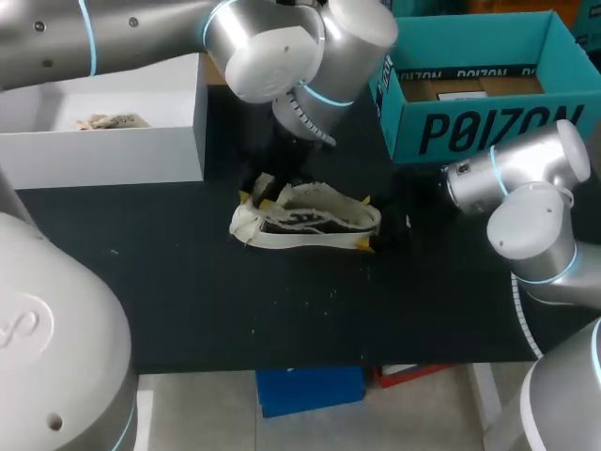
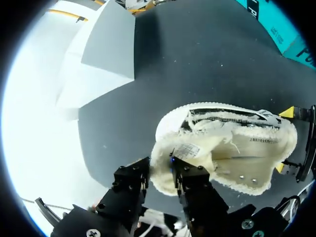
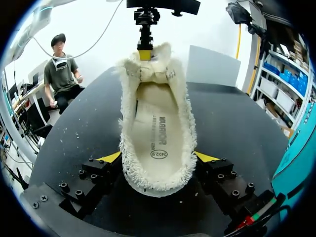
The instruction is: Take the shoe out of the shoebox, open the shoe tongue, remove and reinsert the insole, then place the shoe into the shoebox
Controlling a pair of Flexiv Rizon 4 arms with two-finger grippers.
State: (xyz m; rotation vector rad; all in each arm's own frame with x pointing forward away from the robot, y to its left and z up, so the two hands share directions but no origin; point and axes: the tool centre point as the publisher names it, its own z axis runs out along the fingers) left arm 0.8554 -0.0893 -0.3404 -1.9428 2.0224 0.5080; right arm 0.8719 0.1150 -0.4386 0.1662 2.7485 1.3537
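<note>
A cream canvas shoe with frayed edges (image 1: 305,224) is lying sole-down in the middle of the black tabletop (image 1: 188,301), out of any box. Its long axis is running from 9 o'clock to 3 o'clock in the head view.

The left hand (image 1: 255,199) is sitting at the 9 o'clock end. One finger is reaching inside the opening and the other is staying outside, so it appears to be pinching the front of the upper by the tongue (image 3: 150,71) in a narrow grip.

The right hand (image 1: 363,222) is sitting at the 3 o'clock end. Its fingers are spread wide and are pressing the heel from both sides.

The pale insole (image 3: 158,133) is lying flat inside, only partly exposed from above. By my reading, the tongue is already being held back and the insole has yet to come out.

The coming move is turning on that axis. The insole's heel end is lying just ahead of the right hand, while the left hand is nearer the toe. One hand will probably have to release and reach in while the other is steadying the shoe.

An open teal cardboard box (image 1: 479,132) is standing at 1 o'clock from the shoe, well apart, and is carrying large dark lettering on its front wall. An open white box (image 1: 103,155) is standing at 10 o'clock.

The insole is bearing a line of dark print and an oval size stamp near the heel. A small printed label (image 2: 186,150) is showing on the tongue's inner face.
</note>
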